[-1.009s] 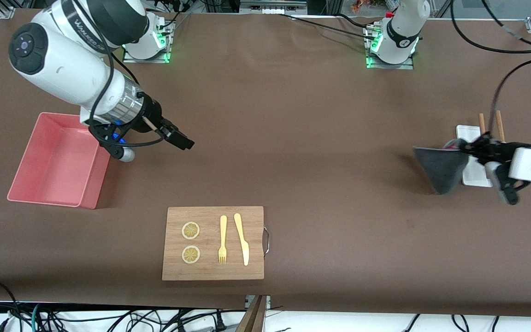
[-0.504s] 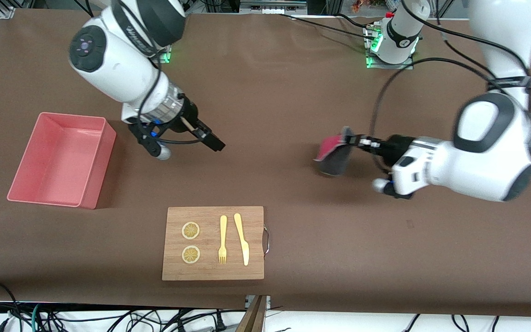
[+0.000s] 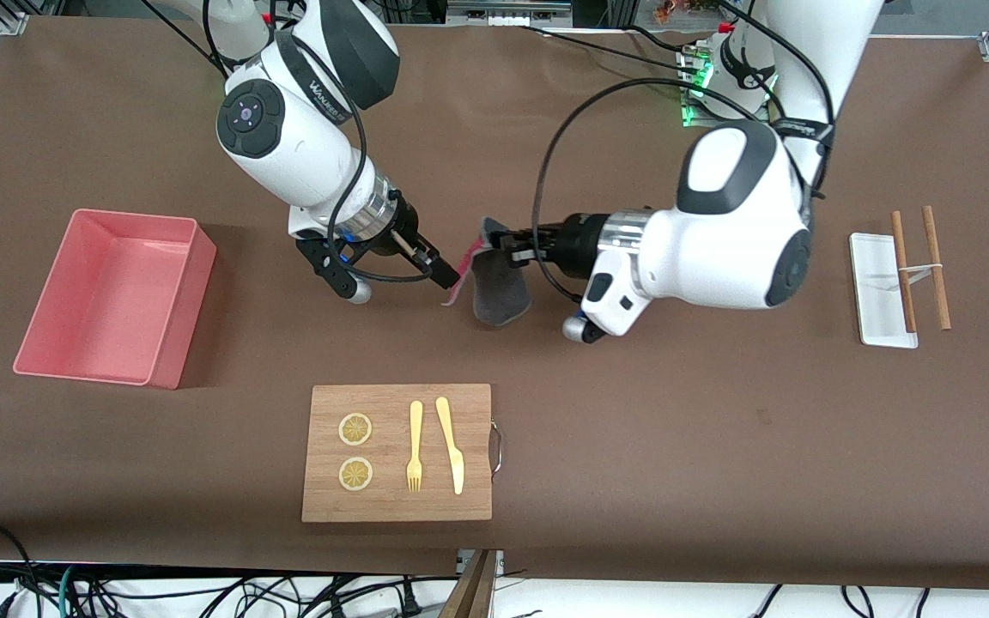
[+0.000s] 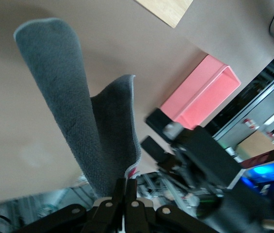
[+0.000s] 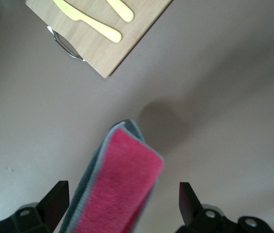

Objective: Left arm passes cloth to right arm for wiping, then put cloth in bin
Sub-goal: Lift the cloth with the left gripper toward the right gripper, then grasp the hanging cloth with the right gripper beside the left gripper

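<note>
Hanging from clamped left gripper, cloth between spread right gripper fingers

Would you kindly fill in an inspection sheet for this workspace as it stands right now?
Surface: brown table.
Job's things: cloth hanging over mid-table, pinched at one edge; pink bin at the right arm's end.
Clutter: wooden board with two lemon slices, fork, knife; white tray with chopsticks.
Grippers: left claw shut on the cloth; right claw open, the cloth's free end between its fingers.
Cables: loose below the table's near edge.
Surroundings: metal frames and equipment beyond the table.
</note>
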